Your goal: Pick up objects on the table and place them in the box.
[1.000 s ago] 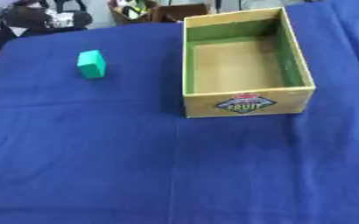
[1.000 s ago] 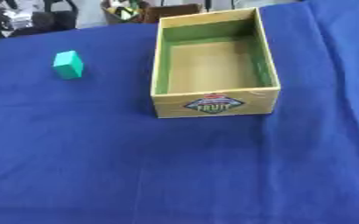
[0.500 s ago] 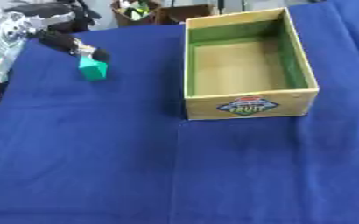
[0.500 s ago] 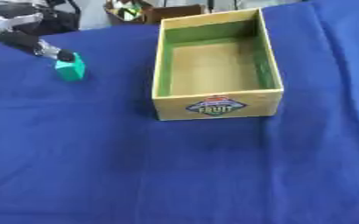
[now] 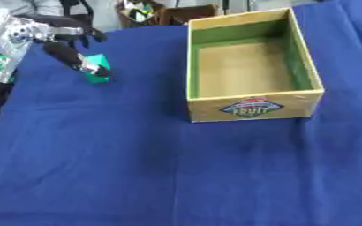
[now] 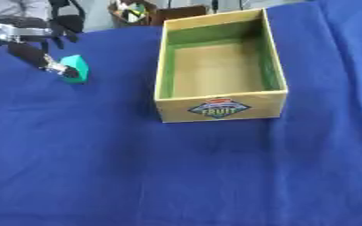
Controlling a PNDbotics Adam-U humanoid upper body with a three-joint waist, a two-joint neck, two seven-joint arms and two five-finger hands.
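Where cloth (image 5: 176, 176) lies bare, box (image 5: 250, 108) central.

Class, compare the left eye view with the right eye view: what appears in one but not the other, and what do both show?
Only the left eye view shows a dark strip below the silver body of the left arm at the left edge. Only the right eye view shows more blue cloth to the right of the box. Both show the left hand with a finger reaching down to the green block, the open, empty wooden box with its fruit label, and clutter past the table's far edge.
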